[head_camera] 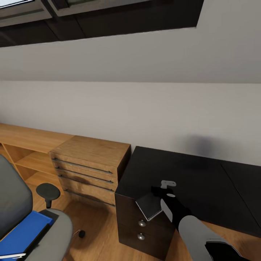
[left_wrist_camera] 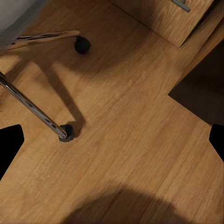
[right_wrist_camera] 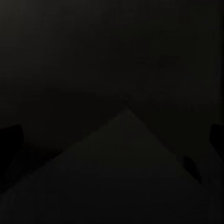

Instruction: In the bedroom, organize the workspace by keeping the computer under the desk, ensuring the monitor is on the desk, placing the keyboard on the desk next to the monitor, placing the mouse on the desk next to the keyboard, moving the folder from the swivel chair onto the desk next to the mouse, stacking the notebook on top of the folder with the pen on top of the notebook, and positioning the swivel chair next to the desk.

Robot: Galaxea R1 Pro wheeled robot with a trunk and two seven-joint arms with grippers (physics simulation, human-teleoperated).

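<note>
Nearest to us, at the lower left of the head view, the swivel chair [head_camera: 21,214] shows its grey back and seat and one black armrest. The blue folder [head_camera: 25,232] lies flat on the seat, and a thin pale stick, likely the pen [head_camera: 12,256], lies at the folder's near edge.

Our right arm reaches forward from the lower right. Its right gripper [head_camera: 159,197] sits over the near left corner of the desk [head_camera: 203,174], above the drawer unit. A thin grey flat piece, which we take for the notebook [head_camera: 149,206], is at the gripper, tilted, overhanging the desk's front edge. The jaws are wide open, but any contact is partly hidden by the wrist. The right wrist view is nearly black; we make out a paler grey wedge, probably the notebook [right_wrist_camera: 116,177] again, over the dark top.

The left wrist view looks down at wood floor [left_wrist_camera: 121,140], with chrome legs and black castors of the chair base [left_wrist_camera: 65,131] close by. The left gripper [left_wrist_camera: 112,140] has dark fingertips at both side edges, set wide apart, with nothing between them.

Beyond the chair stands a light-wood drawer chest [head_camera: 90,165], just beside the desk's left end. Behind it all runs a plain white wall [head_camera: 145,108].
</note>
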